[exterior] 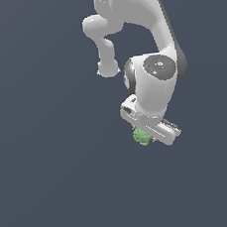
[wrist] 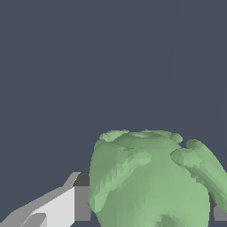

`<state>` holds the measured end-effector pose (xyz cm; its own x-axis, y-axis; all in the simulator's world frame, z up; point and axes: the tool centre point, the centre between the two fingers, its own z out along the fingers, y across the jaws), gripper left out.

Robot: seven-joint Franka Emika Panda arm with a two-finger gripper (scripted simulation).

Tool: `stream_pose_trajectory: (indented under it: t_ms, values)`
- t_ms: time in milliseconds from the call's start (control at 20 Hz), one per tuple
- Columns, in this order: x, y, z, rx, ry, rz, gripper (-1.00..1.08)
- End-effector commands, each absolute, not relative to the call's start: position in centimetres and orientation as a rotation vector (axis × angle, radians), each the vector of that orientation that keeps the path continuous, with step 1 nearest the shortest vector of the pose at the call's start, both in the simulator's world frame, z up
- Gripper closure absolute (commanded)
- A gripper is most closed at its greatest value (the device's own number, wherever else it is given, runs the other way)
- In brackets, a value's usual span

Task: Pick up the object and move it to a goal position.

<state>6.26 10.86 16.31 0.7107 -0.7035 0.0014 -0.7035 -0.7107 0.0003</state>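
Note:
The object [exterior: 140,137] is a small light-green lumpy item. In the exterior view it pokes out from under the white gripper bar. The gripper [exterior: 149,129] sits right over it, and its fingers are hidden by the bar and the wrist there. In the wrist view the object [wrist: 150,177] fills the space inside the gripper [wrist: 150,210]. One finger [wrist: 66,208] presses against one of its sides. A sliver of the other finger [wrist: 220,213] touches the opposite side. The gripper is shut on the object.
The white arm [exterior: 147,42] reaches in from the top of the exterior view. A plain dark blue-grey ground [exterior: 53,182] lies all around, with no other objects or edges in sight.

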Motion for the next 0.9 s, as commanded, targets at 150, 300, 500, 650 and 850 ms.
stream_pose_trajectory:
  t_ms: [150, 300, 500, 650, 850]
  values:
    - [8.6, 12.5, 17.9, 2.904, -1.195, 0.001, 1.08]
    - [9.7, 13.2, 18.7, 2.905, -1.195, 0.001, 1.08]
    - [11.0, 14.1, 19.6, 2.905, -1.195, 0.001, 1.08]
    - [11.9, 14.7, 20.2, 2.905, -1.195, 0.001, 1.08]
    - [12.8, 15.3, 20.8, 2.905, -1.195, 0.001, 1.08]
